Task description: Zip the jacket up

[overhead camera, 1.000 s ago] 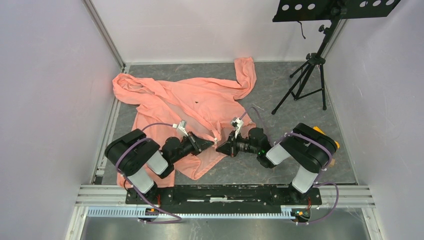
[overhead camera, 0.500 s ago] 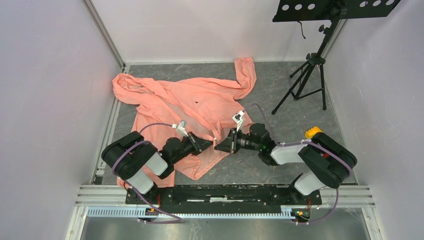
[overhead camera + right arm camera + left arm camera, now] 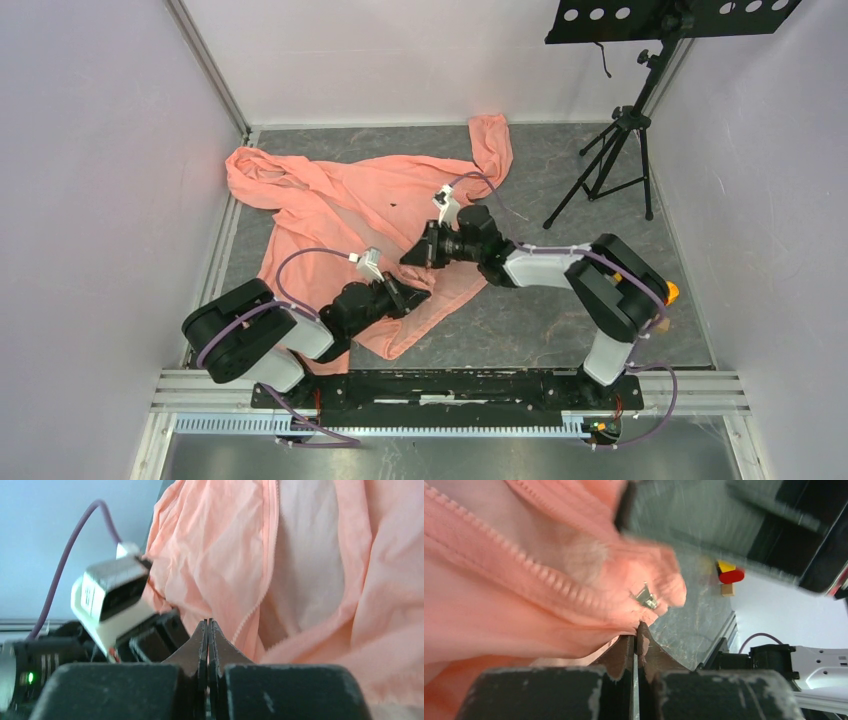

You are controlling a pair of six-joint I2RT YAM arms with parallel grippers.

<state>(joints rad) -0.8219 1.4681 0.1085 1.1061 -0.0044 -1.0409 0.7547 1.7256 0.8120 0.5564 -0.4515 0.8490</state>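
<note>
Jacket (image 3: 400,200), spread on the table (image 3: 560,310): right tool (image 3: 408,258), pinched shut (its catch hidden), is now sitting farther up the front than a moment ago while left tool (image 3: 422,294) is clamping the hem (image 3: 651,617), but the zipper (image 3: 272,540) is still open.

The jacket (image 3: 370,205) is thin matt cloth, kinda crinkly, zipper teeth (image 3: 524,561) look plastic, with one shiny metal bit (image 3: 646,597). Table (image 3: 480,330) is dull mottled grey.

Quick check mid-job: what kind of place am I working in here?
Probably a lab robot test cell: plain white walls box in a grey table, an aluminium rail runs along the near edge, and a black tripod stand sits beside the jacket.
</note>
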